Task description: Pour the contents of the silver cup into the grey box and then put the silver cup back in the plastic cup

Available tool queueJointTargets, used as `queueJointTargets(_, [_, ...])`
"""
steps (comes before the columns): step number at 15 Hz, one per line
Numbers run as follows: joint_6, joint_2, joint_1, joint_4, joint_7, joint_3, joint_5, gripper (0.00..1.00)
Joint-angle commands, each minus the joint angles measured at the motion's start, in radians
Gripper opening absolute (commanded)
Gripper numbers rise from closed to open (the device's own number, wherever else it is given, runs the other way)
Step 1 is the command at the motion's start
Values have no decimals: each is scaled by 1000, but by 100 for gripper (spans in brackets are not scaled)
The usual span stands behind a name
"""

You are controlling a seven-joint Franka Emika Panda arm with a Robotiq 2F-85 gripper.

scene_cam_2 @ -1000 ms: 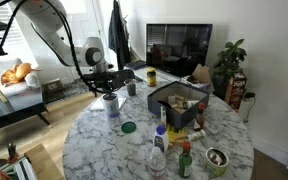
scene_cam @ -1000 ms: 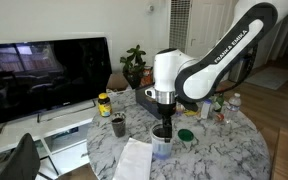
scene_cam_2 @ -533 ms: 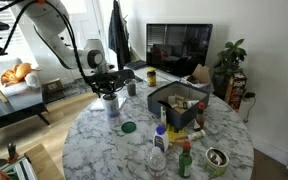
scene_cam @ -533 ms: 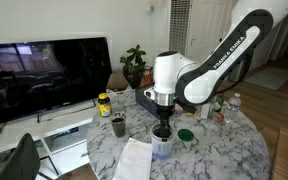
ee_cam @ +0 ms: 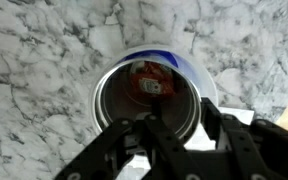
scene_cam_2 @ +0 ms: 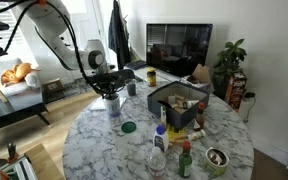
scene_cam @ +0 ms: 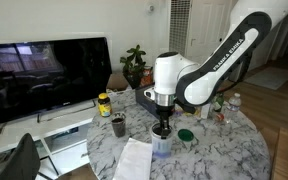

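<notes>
End effector (ee_cam: 177, 120) at silver cup (ee_cam: 122, 100) in plastic cup (ee_cam: 191, 66), grip unclear; green lid (scene_cam_2: 128, 127), grey box (scene_cam_2: 162, 108) nr.

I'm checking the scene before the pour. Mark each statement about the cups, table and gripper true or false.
1. The silver cup sits inside the plastic cup. True.
2. The silver cup is empty. False: red contents lie in it.
3. The table is plain wood. False: it is marbled white and grey.
4. The gripper is at the silver cup, its fingers by the rim. True.
</notes>
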Motion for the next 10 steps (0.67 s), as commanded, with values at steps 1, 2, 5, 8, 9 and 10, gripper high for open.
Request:
queueJointTargets(1, [11, 21, 11, 11, 0, -10, -24, 30])
queueJointTargets(2, [10, 22, 10, 11, 0, -9, -23, 26])
queueJointTargets(5, [-9, 17, 8, 12, -1, -7, -16, 0])
queueJointTargets(8, [-32, -24, 12, 11, 17, -12, -20, 1])
queueJointTargets(9, [-38, -37, 15, 10, 23, -15, -27, 1])
queueJointTargets(10, [-43, -49, 23, 9, 36, -22, -39, 1])
